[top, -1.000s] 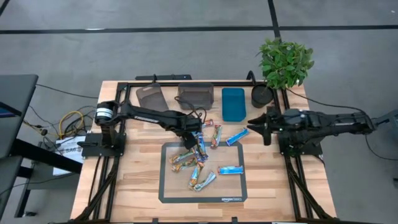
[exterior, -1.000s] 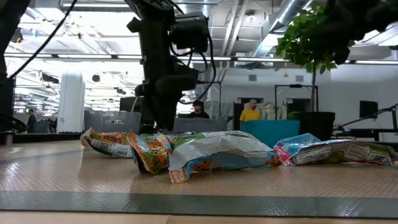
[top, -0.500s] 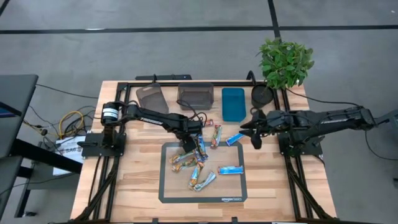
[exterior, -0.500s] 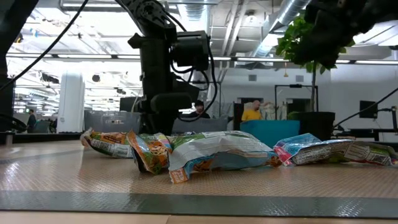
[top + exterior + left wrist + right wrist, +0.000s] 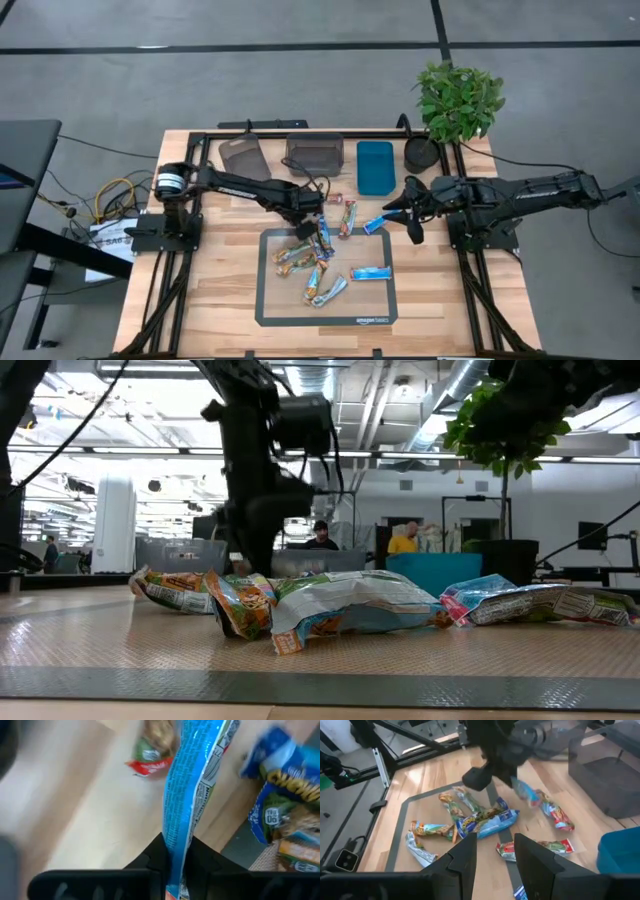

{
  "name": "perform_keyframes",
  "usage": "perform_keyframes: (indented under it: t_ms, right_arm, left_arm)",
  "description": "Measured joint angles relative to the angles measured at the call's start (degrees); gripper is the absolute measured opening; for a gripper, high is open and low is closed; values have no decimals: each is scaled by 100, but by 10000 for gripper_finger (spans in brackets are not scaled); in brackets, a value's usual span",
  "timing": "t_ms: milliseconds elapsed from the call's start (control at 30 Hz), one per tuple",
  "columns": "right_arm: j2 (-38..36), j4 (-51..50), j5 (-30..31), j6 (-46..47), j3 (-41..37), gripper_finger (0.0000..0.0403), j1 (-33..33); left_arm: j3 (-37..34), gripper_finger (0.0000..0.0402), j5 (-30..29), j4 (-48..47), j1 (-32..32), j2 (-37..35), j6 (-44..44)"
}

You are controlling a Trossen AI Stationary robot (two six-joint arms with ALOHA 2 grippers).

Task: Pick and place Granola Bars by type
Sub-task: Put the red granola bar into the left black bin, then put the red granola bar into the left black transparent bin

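Currently: left gripper (image 5: pixel 322 232) carries one blue bar (image 5: pixel 192 785) off the mat; right gripper (image 5: pixel 412 212) waits open.

On the mat (image 5: pixel 372 312) near the bench's front edge, the remaining Granola Bars (image 5: pixel 312 265) lie heaped. Above the mat's far edge, the left jaws are clamped on the blue bar, clear of the pile. The right jaws hang spread near a blue bar (image 5: pixel 380 220) at the mat's far right corner. Judged next move: carry the bar to its bin (image 5: pixel 375 166) at the far edge and release.
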Motion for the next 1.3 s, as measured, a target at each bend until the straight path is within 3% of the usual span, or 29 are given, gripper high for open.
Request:
perform_keyframes:
  t_ms: [200,367,467,800,1000,1300]
  right_arm:
    - [59,841,217,-430,1,122,0]
    - [402,1454,1425,-735,110,122,-49]
    - [732,1426,1662,-906,387,122,-214]
    - [1654,1309,1648,-1154,1438,122,-828]
    - [1774,1309,1500,-1727,1741,122,-940]
    - [1766,1303,1506,-1754,1764,122,-968]
  left_arm:
    - [2,41,-744,-1110,166,-918,-948]
    - [2,33,-1559,-2522,517,-1684,-2211]
    - [2,28,-1844,-3059,905,-2014,-2535]
    - [2,58,-1598,-3271,2382,-2114,-1788]
    - [2,93,-1375,-2987,2655,-2114,-1299]
    - [2,168,-1309,-2830,2699,-2114,-1283]
